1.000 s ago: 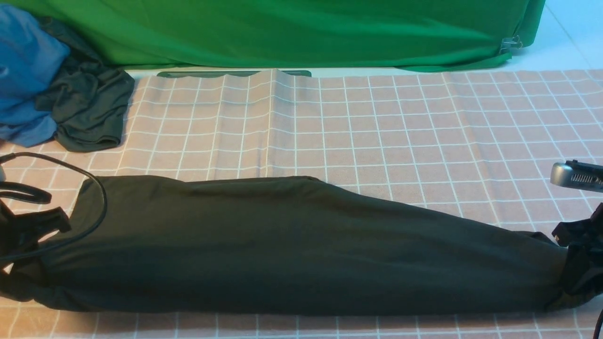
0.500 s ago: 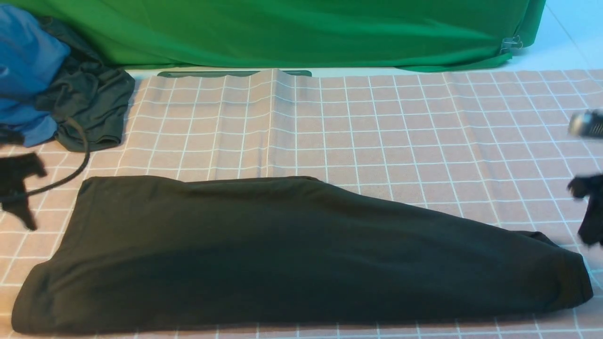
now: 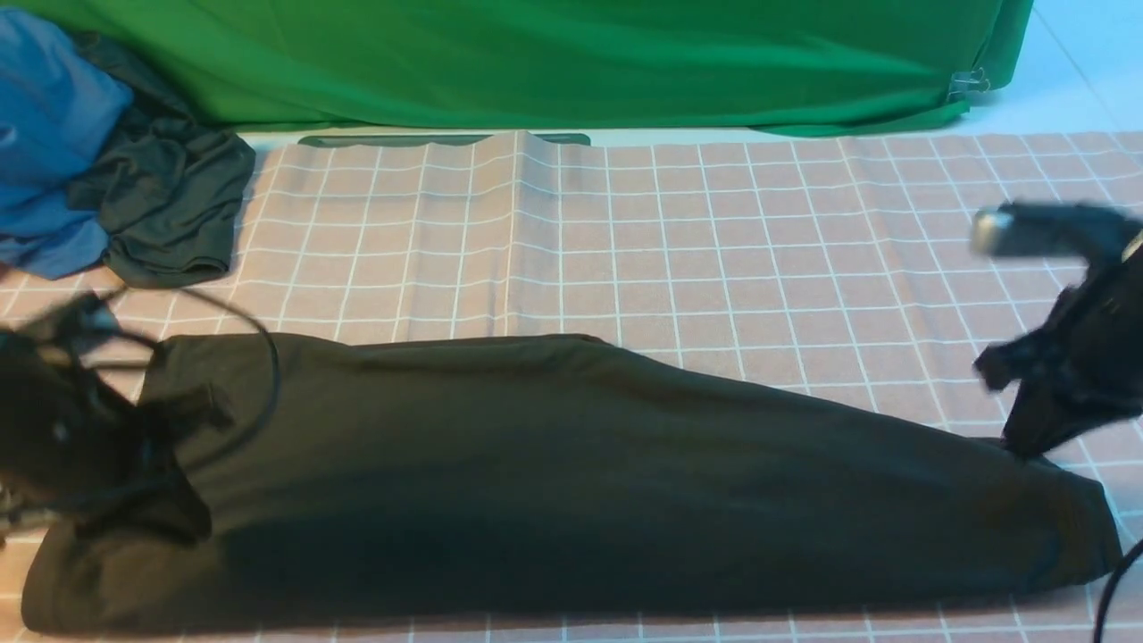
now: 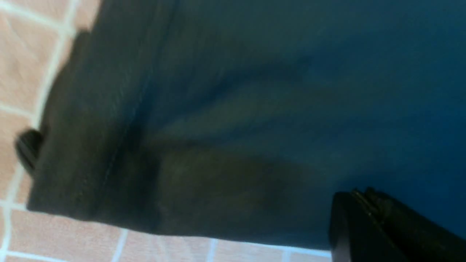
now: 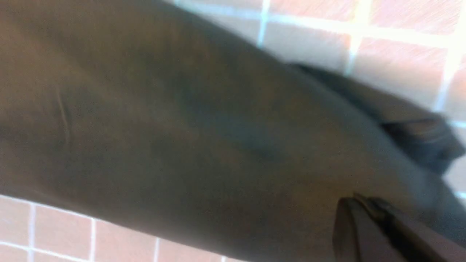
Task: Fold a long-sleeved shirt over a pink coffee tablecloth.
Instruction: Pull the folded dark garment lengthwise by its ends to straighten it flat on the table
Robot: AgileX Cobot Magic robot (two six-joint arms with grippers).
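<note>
Well, left gripper and right gripper, each pinched together, hang over opposite ends of the long-sleeved shirt.

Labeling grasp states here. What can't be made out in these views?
- Left tool: motion-blurred in front view, cropped by wrist view's edge; grip on long-sleeved shirt unclear.
- Right tool: same, both views.
- Sleeves, collar: unseen in any view, presumably folded under.
</note>
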